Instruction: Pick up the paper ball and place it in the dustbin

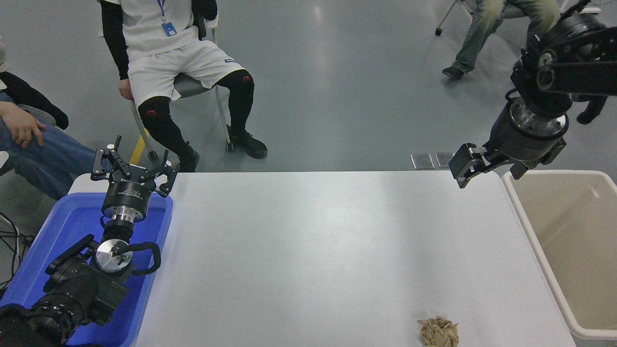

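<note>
Crumpled tan paper ball [438, 332] near smooth beige dustbin [530, 231]; left gripper [132, 166] jaws spread, right gripper [465, 166] jaws unclear.

Paper ball [438, 332] sits on white bench [313, 250] nr front edge, w/ dustbin [530, 231] at right. Right tool [468, 166] hangs above bench's far right corner, well apart from ball. Left tool [132, 168] open over blue tub [159, 226].

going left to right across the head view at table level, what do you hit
blue tub with the parked left gripper above it → white table → paper ball near the front edge → right gripper raised over the far right corner → dustbin
</note>
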Controlling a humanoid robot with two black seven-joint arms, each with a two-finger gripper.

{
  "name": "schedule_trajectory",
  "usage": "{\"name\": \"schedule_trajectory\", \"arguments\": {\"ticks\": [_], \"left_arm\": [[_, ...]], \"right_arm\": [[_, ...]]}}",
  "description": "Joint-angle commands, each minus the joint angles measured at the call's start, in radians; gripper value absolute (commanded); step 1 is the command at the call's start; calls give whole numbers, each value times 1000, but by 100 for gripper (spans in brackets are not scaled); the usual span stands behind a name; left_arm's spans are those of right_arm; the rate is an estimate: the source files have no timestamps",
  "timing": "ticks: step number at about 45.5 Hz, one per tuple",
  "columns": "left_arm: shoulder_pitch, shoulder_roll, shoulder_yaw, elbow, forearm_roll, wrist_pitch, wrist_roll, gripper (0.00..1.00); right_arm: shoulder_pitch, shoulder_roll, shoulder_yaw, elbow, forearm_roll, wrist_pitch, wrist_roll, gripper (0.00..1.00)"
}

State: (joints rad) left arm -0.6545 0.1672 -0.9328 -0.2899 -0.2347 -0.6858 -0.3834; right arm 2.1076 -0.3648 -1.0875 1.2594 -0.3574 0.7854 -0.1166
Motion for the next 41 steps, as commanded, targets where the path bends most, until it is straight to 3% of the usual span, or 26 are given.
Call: {"name": "schedule_trajectory", "arguments": {"ticks": [1, 41], "left_arm": [[-1, 0, 0, 0, 1, 0, 0, 99], [1, 0, 0, 0, 0, -1, 1, 99]], "right_arm": [[-1, -2, -2, 0, 0, 0, 0, 100], [0, -3, -2, 0, 0, 0, 0, 100]]}}
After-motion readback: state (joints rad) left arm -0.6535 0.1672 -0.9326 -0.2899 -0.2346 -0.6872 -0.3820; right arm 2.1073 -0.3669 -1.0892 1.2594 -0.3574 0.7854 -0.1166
